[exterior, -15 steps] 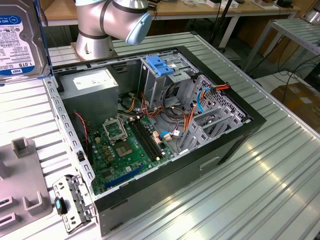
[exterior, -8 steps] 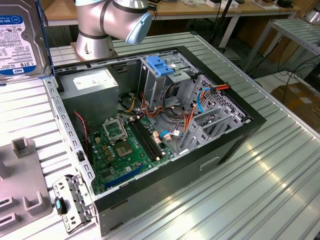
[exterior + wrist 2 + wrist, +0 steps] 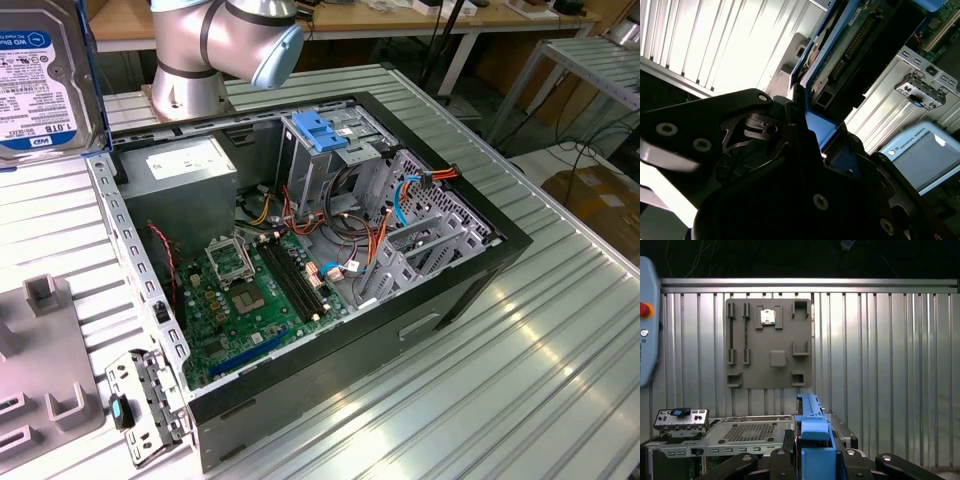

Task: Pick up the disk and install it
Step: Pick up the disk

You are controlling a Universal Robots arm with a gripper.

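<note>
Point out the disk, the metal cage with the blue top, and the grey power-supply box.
the disk (image 3: 40, 100): exterior view, its white label.
the metal cage (image 3: 320, 130): exterior view, its blue plastic top.
the power-supply box (image 3: 184, 160): exterior view, its white sticker.

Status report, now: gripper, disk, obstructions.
Gripper shut on the disk. Disk aloft at the exterior view's left of the open case, not yet installed. Blue-topped cage inside case, cables beside it.
</note>
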